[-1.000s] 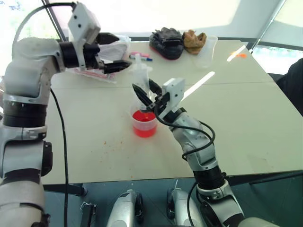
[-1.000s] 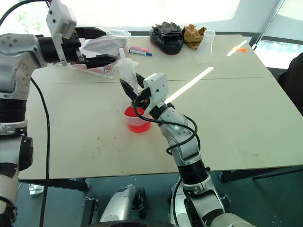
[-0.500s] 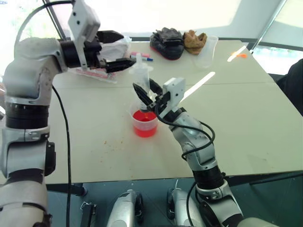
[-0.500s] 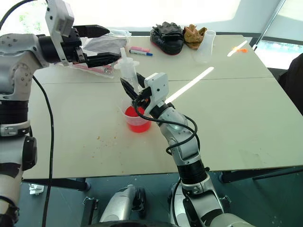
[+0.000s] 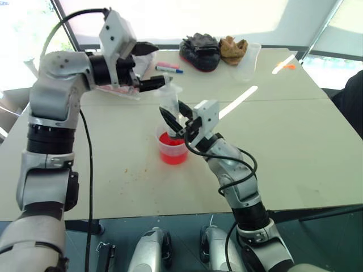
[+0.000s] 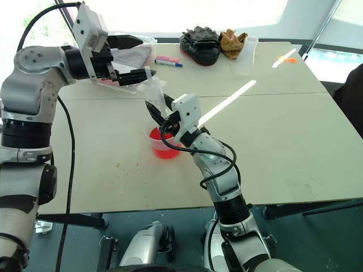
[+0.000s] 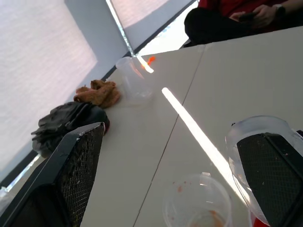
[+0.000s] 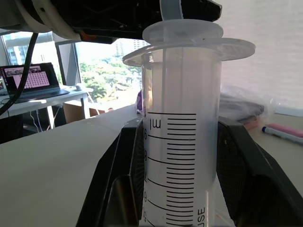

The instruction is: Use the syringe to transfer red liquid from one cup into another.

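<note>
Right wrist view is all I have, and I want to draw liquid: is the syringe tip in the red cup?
Observer: Yes. The syringe, held upright in the right gripper, has its lower end inside the cup of red liquid.
Operator: Where is the left gripper?
Observer: The left gripper is open beside the plunger's top; I cannot tell if it touches.
Operator: Any other container around?
Observer: A clear beaker lies near the table's far edge.
</note>
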Robot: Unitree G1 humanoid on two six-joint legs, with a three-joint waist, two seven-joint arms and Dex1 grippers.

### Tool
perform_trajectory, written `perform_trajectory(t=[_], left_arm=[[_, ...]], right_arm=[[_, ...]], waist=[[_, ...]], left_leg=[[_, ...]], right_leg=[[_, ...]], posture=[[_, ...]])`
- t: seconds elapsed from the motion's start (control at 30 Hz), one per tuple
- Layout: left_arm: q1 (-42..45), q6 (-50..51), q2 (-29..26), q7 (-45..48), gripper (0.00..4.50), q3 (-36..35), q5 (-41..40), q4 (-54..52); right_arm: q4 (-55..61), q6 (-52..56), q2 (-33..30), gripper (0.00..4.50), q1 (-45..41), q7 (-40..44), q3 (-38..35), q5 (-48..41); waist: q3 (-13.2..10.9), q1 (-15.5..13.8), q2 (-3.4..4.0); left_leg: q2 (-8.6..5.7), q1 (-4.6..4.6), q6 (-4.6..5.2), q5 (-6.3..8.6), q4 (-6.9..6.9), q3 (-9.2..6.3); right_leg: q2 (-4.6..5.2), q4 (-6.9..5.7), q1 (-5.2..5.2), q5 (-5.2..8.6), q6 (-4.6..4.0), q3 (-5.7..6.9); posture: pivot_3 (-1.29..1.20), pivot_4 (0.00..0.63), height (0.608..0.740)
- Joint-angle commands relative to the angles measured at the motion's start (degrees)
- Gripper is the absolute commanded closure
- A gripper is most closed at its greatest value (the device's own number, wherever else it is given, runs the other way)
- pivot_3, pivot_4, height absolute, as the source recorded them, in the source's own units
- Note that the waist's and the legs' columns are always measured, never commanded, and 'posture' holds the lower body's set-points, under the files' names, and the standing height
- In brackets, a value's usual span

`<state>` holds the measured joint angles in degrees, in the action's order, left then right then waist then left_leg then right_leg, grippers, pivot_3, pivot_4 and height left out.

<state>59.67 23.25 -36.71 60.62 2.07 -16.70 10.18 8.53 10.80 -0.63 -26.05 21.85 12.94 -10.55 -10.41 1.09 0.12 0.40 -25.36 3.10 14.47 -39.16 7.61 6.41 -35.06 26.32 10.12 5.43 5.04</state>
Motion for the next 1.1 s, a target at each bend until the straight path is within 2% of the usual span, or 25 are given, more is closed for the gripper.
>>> perform_trajectory(t=[0.03, 0.17, 0.27, 0.53, 0.73, 1.1], left_arm=[[-0.5, -0.1, 0.3, -0.5, 0.0, 0.1, -0.2, -4.1], [-1.1, 0.0, 0.6, -1.1, 0.0, 0.0, 0.0, -5.1], [-1.0, -0.5, 1.1, -1.8, 0.86, -0.5, 0.1, -5.3], [-1.5, 1.3, 1.0, -2.2, 2.79, -1.8, -0.9, -7.1], [-0.9, 2.3, 0.8, -3.1, 4.03, -1.9, -0.6, -7.2], [6.0, 0.0, -0.5, -3.6, 4.03, -3.0, -0.1, -1.3]], right_arm=[[0.6, -1.6, 0.7, 3.0, 0.5, 1.7, 3.1, 0.8], [-0.5, -2.2, 1.2, 3.0, 0.7, 1.7, 3.0, 1.1], [-1.4, -2.7, 1.5, 3.0, 0.8, 1.9, 3.0, 1.1], [-2.4, -2.6, 2.2, 3.0, 1.0, 2.2, 2.9, 0.9], [-2.7, -2.8, 2.2, 3.0, 1.4, 2.7, 3.2, 0.9], [-3.7, -3.5, 2.1, 3.0, 1.8, 3.3, 3.5, 0.9]], waist=[[0.0, 0.0, 0.0], [0.0, 0.0, -0.01], [0.0, 0.0, -0.01], [0.0, 0.0, -0.02], [0.0, 0.0, -0.01], [0.0, 0.0, -0.02]], left_leg=[[0.0, 0.0, 0.0, 0.0, 0.0, 0.0], [0.0, 0.01, 0.0, 0.0, -0.01, 0.0], [0.0, 0.02, 0.0, 0.0, -0.01, 0.0], [0.01, 0.02, 0.0, 0.0, -0.02, 0.0], [0.01, 0.02, 0.0, 0.0, -0.02, 0.0], [0.0, 0.03, 0.0, 0.0, -0.03, 0.0]], right_leg=[[0.0, 0.0, 0.0, 0.0, 0.0, -0.01], [0.0, 0.01, 0.0, 0.0, 0.0, -0.01], [0.0, 0.0, -0.01, 0.0, 0.0, -0.01], [0.0, 0.0, 0.0, 0.0, 0.0, -0.02], [0.0, 0.0, 0.0, 0.0, 0.0, -0.02], [0.0, 0.0, -0.01, 0.0, 0.0, -0.03]], posture=[[0.0, 0.15, 0.74], [0.0, 0.15, 0.74], [0.0, 0.15, 0.74], [0.0, 0.15, 0.74], [0.0, 0.15, 0.74], [0.0, 0.15, 0.74]])
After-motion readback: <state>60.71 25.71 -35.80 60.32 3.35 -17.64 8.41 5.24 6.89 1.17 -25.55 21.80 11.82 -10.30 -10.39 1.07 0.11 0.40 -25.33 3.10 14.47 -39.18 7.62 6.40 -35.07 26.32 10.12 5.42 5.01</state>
